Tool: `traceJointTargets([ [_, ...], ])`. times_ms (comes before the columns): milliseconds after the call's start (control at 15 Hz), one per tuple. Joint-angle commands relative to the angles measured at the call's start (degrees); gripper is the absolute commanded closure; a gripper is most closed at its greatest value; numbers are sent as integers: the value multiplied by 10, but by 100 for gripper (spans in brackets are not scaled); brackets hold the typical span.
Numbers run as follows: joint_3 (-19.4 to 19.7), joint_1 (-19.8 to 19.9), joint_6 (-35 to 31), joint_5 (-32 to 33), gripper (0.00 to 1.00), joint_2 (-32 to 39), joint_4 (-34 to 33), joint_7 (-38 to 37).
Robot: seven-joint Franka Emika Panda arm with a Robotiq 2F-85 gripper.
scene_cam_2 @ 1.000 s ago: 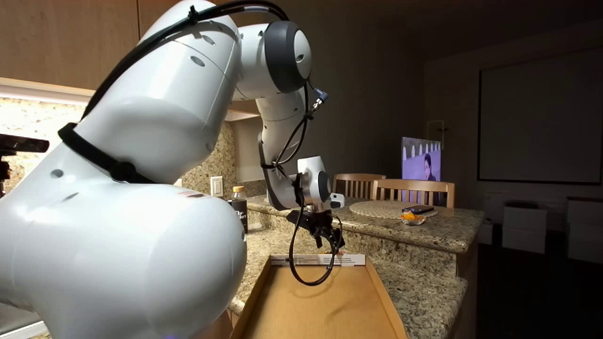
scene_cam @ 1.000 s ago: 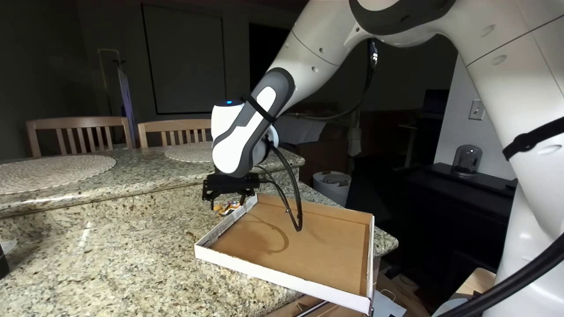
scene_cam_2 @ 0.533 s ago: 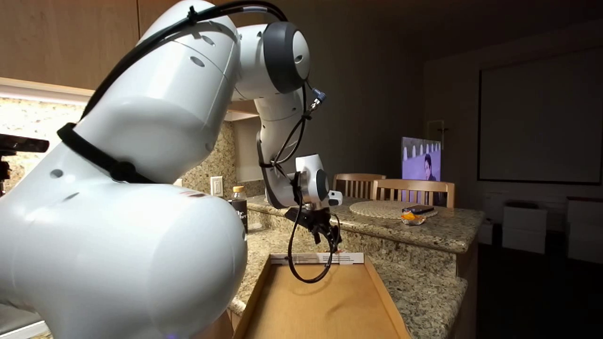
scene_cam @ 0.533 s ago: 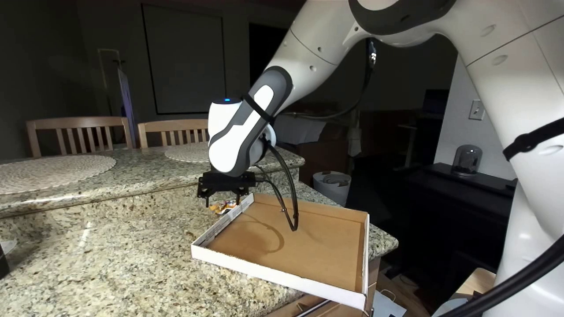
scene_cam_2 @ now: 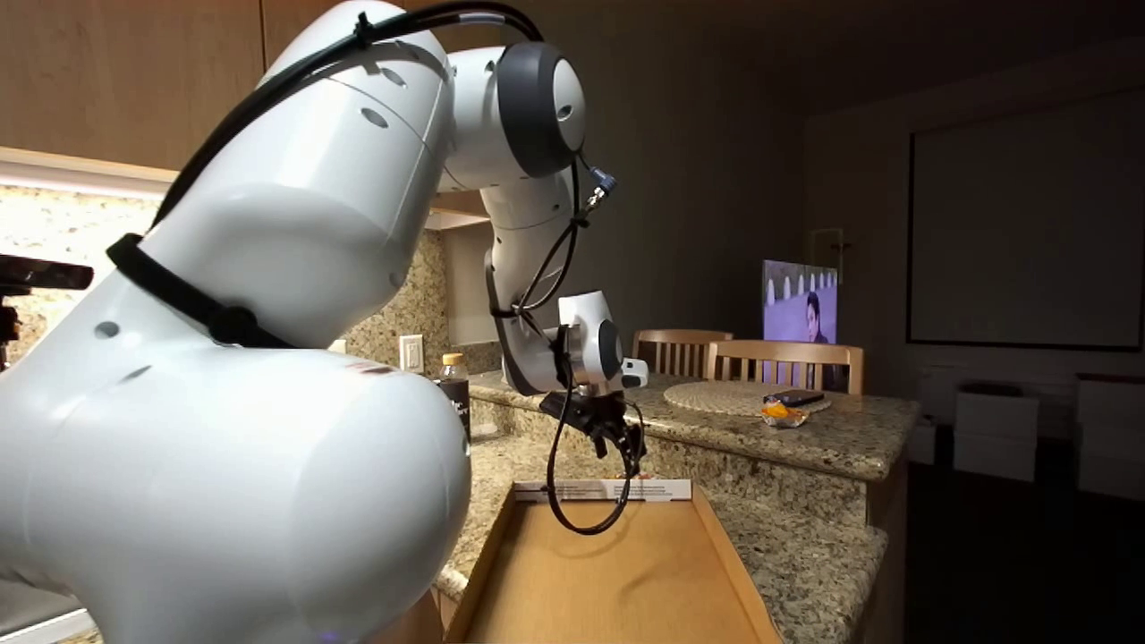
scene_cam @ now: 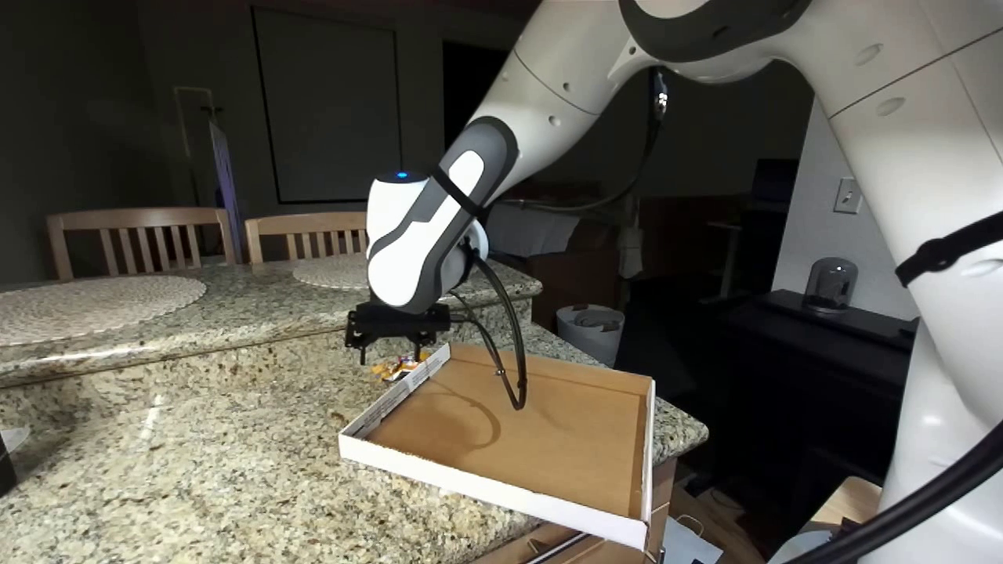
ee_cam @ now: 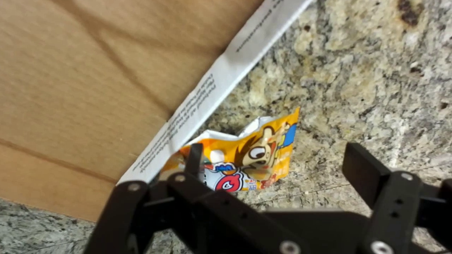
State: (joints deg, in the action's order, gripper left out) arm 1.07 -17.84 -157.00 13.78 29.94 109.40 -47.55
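Fingers (ee_cam: 364, 173) stood wide, nothing held. Change over the last second, in an exterior view: fingers shifted slightly toward that picture's left edge; cardboard tray (scene_cam: 541, 431) slid a little the same way on the table (scene_cam: 235, 470), cause not visible. Orange packet (ee_cam: 247, 158) lay on that table, against or just beside the tray's printed wall; contact hard to tell. Wrist view showed it within the gap's span, nearer the tray-side finger, which hid part of one end; touch likewise unclear. Judged meaning: packet sat off-centre, so closing from there would likely pinch it lopsidedly, tray side tight.
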Motion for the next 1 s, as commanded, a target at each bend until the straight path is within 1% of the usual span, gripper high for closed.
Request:
traceJointTargets([
  [0, 16, -13, -17, -12, 0, 8, -5, 15],
  [200, 32, -23, -19, -6, 0, 25, -18, 7],
  [400, 42, -31, -13, -8, 0, 49, -46, 6],
  [467, 44, -33, -10, -10, 25, 56, -56, 7],
  [533, 46, -35, -8, -11, 26, 63, -65, 7],
  [733, 50, -40, -6, -12, 47, 82, -87, 9],
  [933, 54, -44, -6, -13, 66, 90, -99, 11],
])
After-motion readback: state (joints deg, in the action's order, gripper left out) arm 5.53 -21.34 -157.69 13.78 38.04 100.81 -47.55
